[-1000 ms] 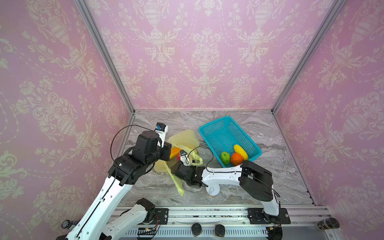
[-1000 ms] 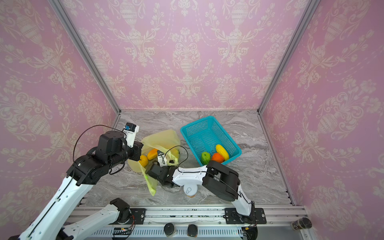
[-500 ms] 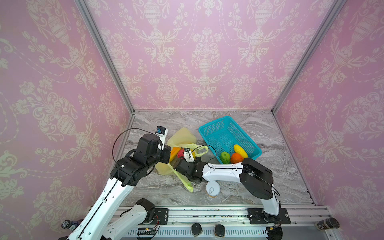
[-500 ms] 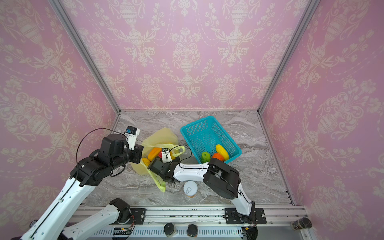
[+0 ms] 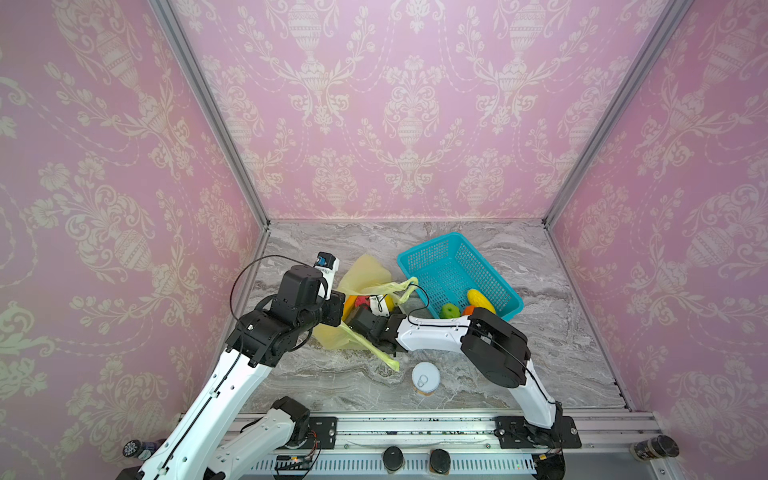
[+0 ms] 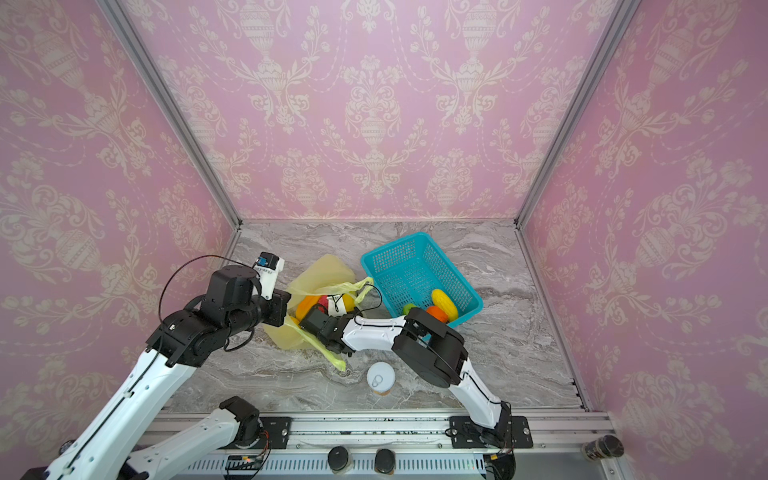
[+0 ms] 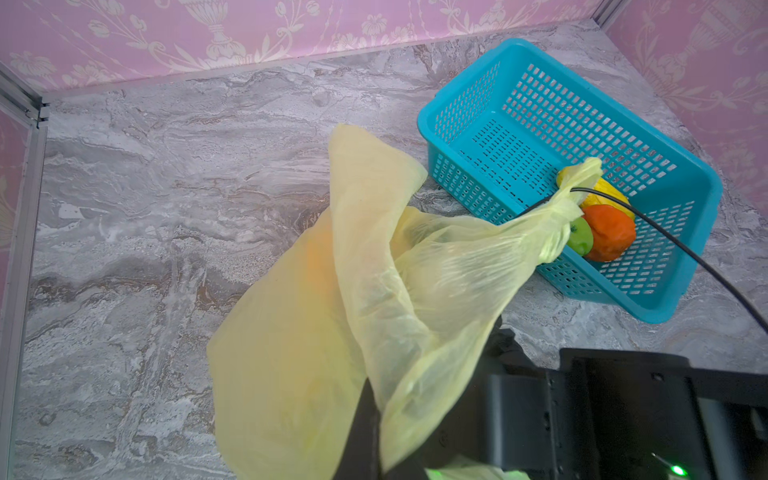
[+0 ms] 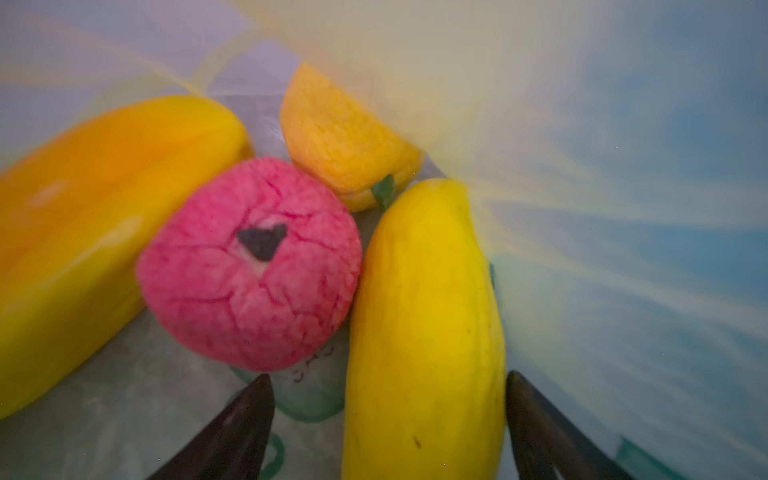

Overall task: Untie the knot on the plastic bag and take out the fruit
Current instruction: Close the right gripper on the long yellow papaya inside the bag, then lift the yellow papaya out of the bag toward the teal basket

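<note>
The yellow-green plastic bag [image 5: 365,270] [image 7: 374,249] lies left of the basket with its mouth held up. My left gripper [image 7: 374,411] [image 5: 338,307] is shut on the bag's edge. A bunched handle strip [image 7: 559,232] hangs toward the basket; I cannot tell whether the knot is in it. My right gripper [image 8: 388,376] [image 5: 359,311] is inside the bag, open, its fingers on either side of a long yellow fruit [image 8: 424,332]. Beside that fruit lie a pink-red round one [image 8: 249,266], a big orange-yellow one [image 8: 104,208] and an orange one [image 8: 345,137].
A teal mesh basket [image 5: 428,245] [image 7: 469,75] stands right of the bag, holding a yellow [image 5: 480,300], a green [image 5: 449,309] and an orange fruit [image 5: 469,309]. A white-lidded can [image 5: 424,377] stands near the front edge, just below the right arm. A black cable crosses the basket.
My right gripper has pushed farther back and deeper into the bag, and its arm has moved off the can. My left gripper has sunk slightly, still holding the bag's edge.
</note>
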